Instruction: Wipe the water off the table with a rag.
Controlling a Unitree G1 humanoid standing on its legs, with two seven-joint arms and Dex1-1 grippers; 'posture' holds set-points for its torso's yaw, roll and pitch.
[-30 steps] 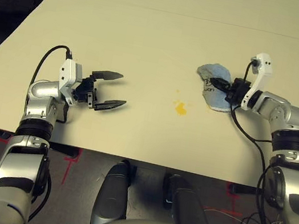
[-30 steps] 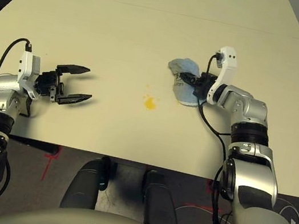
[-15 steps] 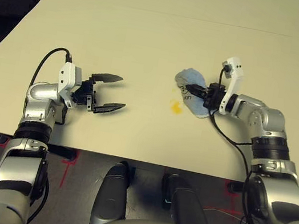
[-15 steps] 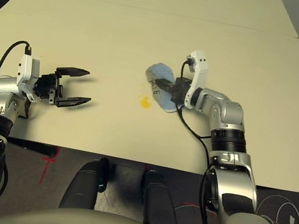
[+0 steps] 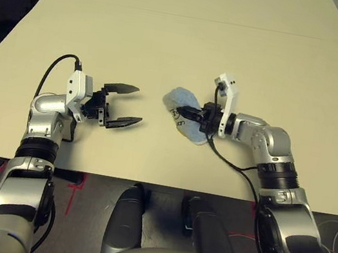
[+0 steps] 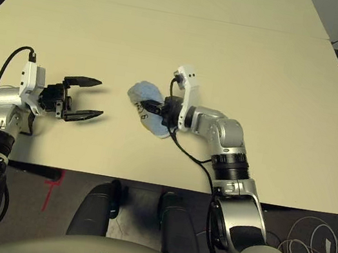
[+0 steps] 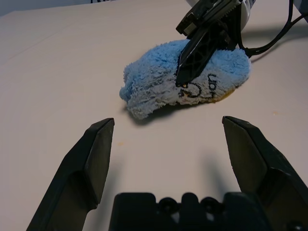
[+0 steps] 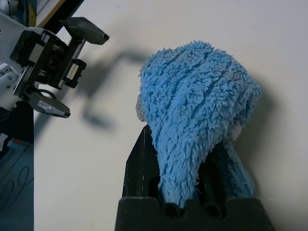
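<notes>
Your right gripper (image 5: 192, 112), clamped on the rag (image 5: 182, 119), has dragged it left over the yellow spill — likely soaked up. Left gripper (image 5: 123, 102) gapes wide, holding nothing.

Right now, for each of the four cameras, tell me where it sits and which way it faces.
Left eye view: on the head, looking forward and down at the cream-beige table; both silver forearms show.
Right eye view: beside it, same scene, slightly shifted.
Left wrist view: on the left wrist, looking along the open left gripper toward the light blue terry rag.
Right wrist view: on the right wrist, looking along the right gripper, shut on the rag.
Shared: both wrist views show the rag and the other gripper.
</notes>
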